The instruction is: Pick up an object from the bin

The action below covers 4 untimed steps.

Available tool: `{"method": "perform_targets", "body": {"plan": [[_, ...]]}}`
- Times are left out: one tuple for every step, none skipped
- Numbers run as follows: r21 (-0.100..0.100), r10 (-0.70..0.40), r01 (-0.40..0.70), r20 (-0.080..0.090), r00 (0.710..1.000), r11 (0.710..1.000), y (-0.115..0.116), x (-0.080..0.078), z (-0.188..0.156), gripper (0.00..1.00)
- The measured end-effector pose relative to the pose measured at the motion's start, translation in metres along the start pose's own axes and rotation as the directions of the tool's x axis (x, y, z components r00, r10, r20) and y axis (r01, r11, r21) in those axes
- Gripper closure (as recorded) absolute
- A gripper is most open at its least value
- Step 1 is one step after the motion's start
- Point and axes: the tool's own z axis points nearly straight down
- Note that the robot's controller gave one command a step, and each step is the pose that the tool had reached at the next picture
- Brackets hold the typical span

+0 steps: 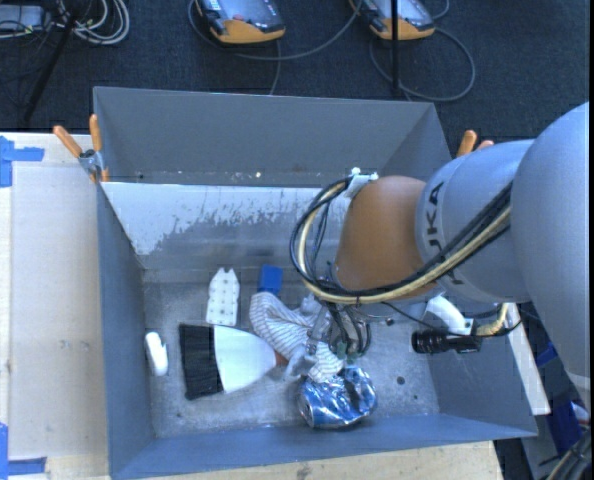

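Centrally, end effector [333, 346] over white netted cloth [275, 320], grip state cannot tell; arm [477, 208] lettered "UKA"

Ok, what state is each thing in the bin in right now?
pincer: low in the bin, over the cloth
patterned cloth: crumpled, partly beneath the pincer
blue shiny wrapper: crumpled, beside the cloth
brush: lying flat, black bristles leftward
small white tube: lying down
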Motion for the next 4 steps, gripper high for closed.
{"method": "perform_targets", "body": {"plan": [[0.000,-0.105,0.105,0.006,0.994,0.995,0.0026,0.0088,0.0330,0.00],[-0.001,0.036,-0.036,0.001,0.999,0.999,0.0030,0.0091,0.0338,1.00],[-0.002,0.055,-0.055,0.001,0.998,0.998,0.0032,0.0094,0.0336,1.00],[-0.003,0.068,-0.068,0.000,0.998,0.998,0.0039,0.0099,0.0311,1.00]]}}
